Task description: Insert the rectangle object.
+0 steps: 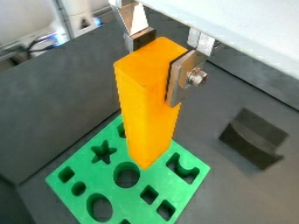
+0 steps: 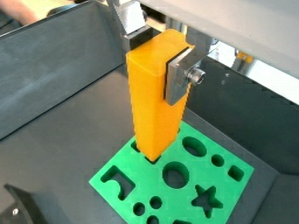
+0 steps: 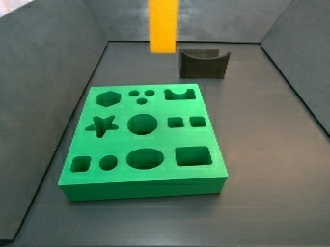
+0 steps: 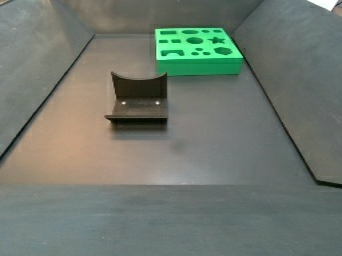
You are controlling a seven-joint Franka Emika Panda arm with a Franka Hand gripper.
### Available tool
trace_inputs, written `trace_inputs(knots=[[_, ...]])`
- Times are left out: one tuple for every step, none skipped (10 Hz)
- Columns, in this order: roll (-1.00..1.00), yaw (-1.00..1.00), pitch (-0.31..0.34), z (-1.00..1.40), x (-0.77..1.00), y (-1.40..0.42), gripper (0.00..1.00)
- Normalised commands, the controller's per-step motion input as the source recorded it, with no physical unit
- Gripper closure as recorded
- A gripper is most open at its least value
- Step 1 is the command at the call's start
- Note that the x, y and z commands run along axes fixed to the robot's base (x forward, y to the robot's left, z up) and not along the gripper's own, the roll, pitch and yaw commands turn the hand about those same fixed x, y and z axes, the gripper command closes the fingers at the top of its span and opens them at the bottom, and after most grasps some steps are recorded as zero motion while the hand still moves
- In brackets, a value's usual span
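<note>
1. Wrist views both show the gripper (image 1: 160, 54) clamped on the top of the orange block (image 1: 146, 105), one silver finger (image 2: 179, 76) flat against its side, the other mostly hidden behind it.
2. The block hangs upright above the green board (image 1: 128, 179), its lower end over the cutouts; it does not touch the board.
3. A side view shows only the block's lower part (image 3: 162, 27) at the frame's upper edge, clear of the green board (image 3: 145, 141), with no gripper visible.
4. Another side view has the green board (image 4: 198, 50) far back and the dark fixture (image 4: 138, 99) nearer, with neither block nor gripper.
5. The floor (image 4: 174, 170) is dark grey, enclosed by sloping dark walls (image 3: 296, 87).
</note>
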Motion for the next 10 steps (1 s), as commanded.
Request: trace_inputs(knots=[[0.00, -1.00, 0.000, 0.00, 0.00, 0.00, 1.00], [0.00, -1.00, 0.000, 0.00, 0.00, 0.00, 1.00], [0.00, -1.00, 0.000, 0.00, 0.00, 0.00, 1.00], [0.00, -1.00, 0.000, 0.00, 0.00, 0.00, 1.00], [0.00, -1.00, 0.000, 0.00, 0.00, 0.00, 1.00], [0.00, -1.00, 0.000, 0.00, 0.00, 0.00, 1.00], [0.00, -0.91, 0.000, 0.00, 0.13, 0.00, 1.00], [0.00, -0.99, 0.000, 0.00, 0.05, 0.00, 1.00], [0.00, -1.00, -0.003, 0.00, 0.00, 0.00, 1.00], [0.01, -1.00, -0.016, -0.11, 0.00, 0.00, 1.00]])
